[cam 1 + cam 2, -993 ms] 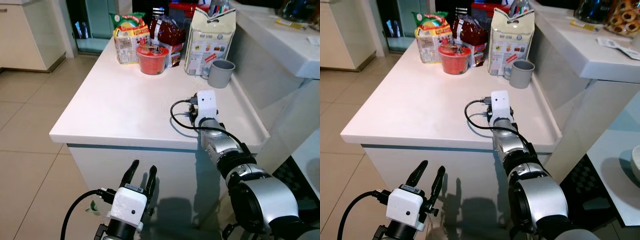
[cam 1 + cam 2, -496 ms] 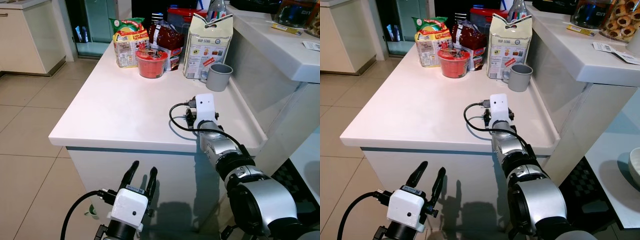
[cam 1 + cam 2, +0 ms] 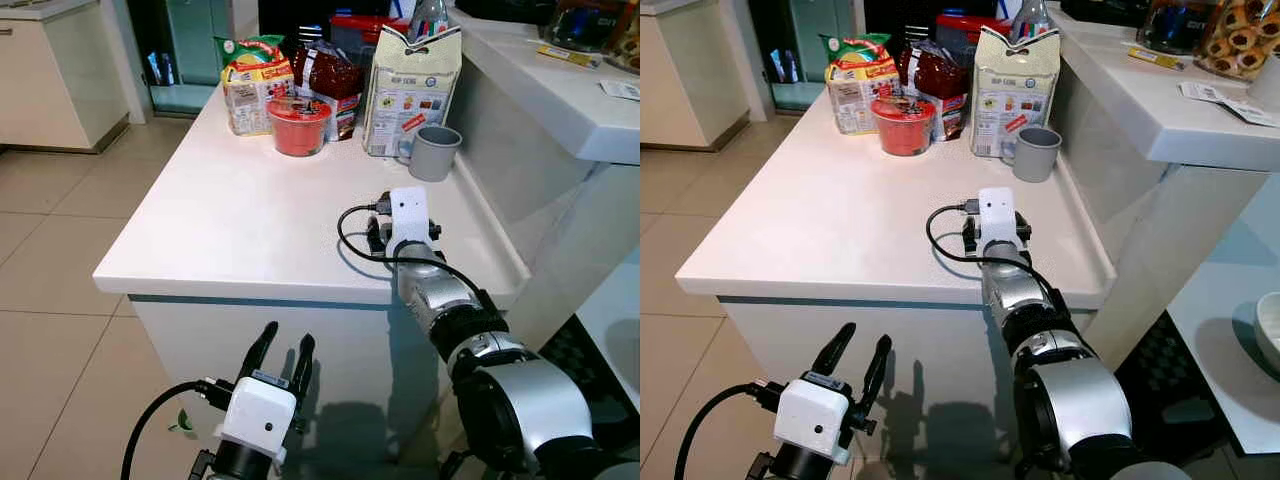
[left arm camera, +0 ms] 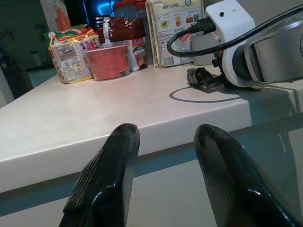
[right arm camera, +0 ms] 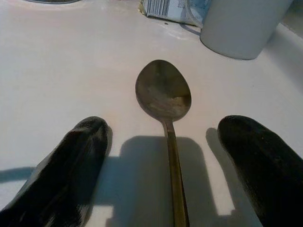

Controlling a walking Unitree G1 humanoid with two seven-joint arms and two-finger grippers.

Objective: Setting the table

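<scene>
A metal spoon (image 5: 164,94) lies flat on the white counter (image 3: 230,220), bowl end toward a grey mug (image 3: 437,152). My right gripper (image 3: 405,224) rests low on the counter near its right edge. It is open, and its two black fingers (image 5: 75,156) stand on either side of the spoon's handle without touching it. The white camera box hides the fingers in the eye views. My left gripper (image 3: 287,336) is held in front of the counter's front edge, open and empty, pointing toward the counter.
At the counter's far end stand a red bowl (image 3: 299,125), a paper bag (image 3: 408,92) and snack packs (image 3: 252,85). A higher white ledge (image 3: 560,90) runs along the right. A black cable (image 3: 352,235) loops beside my right wrist. Tiled floor lies to the left.
The head view has shifted a little. Both arms keep their places and the spoon has not moved.
</scene>
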